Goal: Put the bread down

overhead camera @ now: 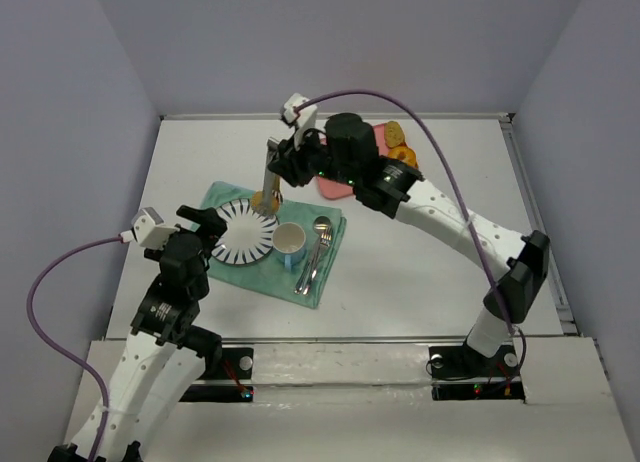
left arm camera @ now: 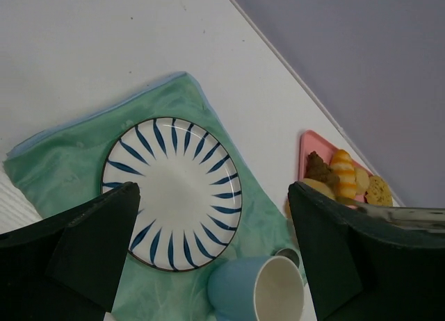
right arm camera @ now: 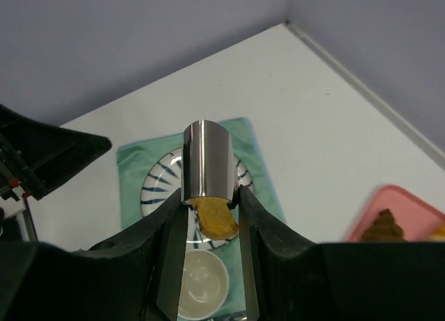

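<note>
The right hand (right arm camera: 212, 213) is squeezing metal tongs (right arm camera: 207, 158) around the bread (right arm camera: 217, 220). It is hanging over the plate's (overhead camera: 235, 240) far rim.

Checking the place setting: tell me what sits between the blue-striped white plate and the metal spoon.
A light-blue cup with a white inside stands between the plate and the spoon, seen in the top view.

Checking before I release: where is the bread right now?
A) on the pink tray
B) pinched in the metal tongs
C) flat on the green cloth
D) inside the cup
B: the right gripper clamps the metal tongs, and the bread is pinched at their tip.
</note>
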Robot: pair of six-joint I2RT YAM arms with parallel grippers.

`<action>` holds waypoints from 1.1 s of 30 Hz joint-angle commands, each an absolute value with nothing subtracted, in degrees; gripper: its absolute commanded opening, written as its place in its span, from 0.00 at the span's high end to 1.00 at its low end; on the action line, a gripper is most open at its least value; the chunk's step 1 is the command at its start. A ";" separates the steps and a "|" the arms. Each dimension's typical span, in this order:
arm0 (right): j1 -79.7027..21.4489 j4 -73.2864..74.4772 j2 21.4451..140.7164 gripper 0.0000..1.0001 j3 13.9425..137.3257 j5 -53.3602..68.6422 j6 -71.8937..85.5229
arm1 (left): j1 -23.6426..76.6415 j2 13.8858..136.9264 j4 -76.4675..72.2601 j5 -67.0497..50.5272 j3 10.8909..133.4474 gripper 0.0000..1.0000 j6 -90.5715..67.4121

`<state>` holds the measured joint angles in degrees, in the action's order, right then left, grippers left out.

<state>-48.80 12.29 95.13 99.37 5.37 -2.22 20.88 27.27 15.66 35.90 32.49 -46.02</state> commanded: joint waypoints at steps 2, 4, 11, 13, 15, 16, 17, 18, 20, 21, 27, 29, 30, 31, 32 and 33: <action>-55.01 8.79 103.26 0.81 105.90 8.79 -4.30 | 20.66 25.58 15.47 37.62 33.93 0.01 -48.16; -56.07 8.26 106.78 0.81 107.57 7.21 -4.39 | 20.74 25.31 15.73 37.70 33.93 0.01 -48.43; -59.76 8.52 114.34 0.78 111.09 2.20 -6.15 | 20.74 24.52 15.82 37.88 33.14 0.01 -48.95; -59.77 8.53 115.39 0.71 111.44 1.50 -6.07 | 20.74 24.26 15.82 37.97 33.05 0.01 -49.04; -59.77 8.53 115.84 0.65 112.32 1.06 -5.80 | 20.74 24.17 15.82 37.97 32.96 0.01 -49.04; -59.77 8.53 115.93 0.63 112.59 0.97 -5.80 | 20.74 24.08 15.91 38.06 32.87 0.01 -49.04; -59.77 8.53 116.01 0.61 112.76 0.79 -5.63 | 20.74 24.08 16.00 38.14 32.87 0.01 -49.13; -60.29 8.53 116.02 0.59 113.02 0.62 -5.54 | 20.74 24.00 16.00 38.14 32.87 0.01 -49.30; -60.29 8.44 116.19 0.57 113.29 0.35 -5.45 | 20.74 23.82 16.08 38.41 32.78 0.01 -49.31; -60.29 8.44 116.10 0.55 113.55 0.35 -5.62 | 20.74 23.73 16.26 38.50 32.78 0.01 -49.39; -60.29 8.35 116.54 0.49 114.78 0.35 -5.98 | 20.74 23.64 16.52 39.11 32.87 0.01 -49.66; -60.29 8.44 116.89 0.49 115.22 0.26 -6.06 | 20.74 23.73 16.61 39.20 32.87 0.01 -49.75; -60.29 8.44 117.07 0.49 115.31 -1.30 -6.15 | 20.74 23.73 16.52 39.11 32.87 0.01 -49.66; -60.29 8.44 117.16 0.49 115.40 -1.58 -6.15 | 20.74 23.73 16.61 39.20 32.87 0.01 -49.75; -60.29 8.35 117.16 0.49 115.57 -1.93 -6.15 | 20.74 23.64 16.61 39.29 32.78 0.01 -49.66; -60.29 8.35 117.16 0.49 115.66 -2.98 -6.07 | 20.74 23.73 16.61 39.29 32.87 0.01 -49.66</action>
<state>-59.70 11.75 116.31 112.29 0.23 -5.19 20.88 24.23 17.69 36.51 32.49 -48.77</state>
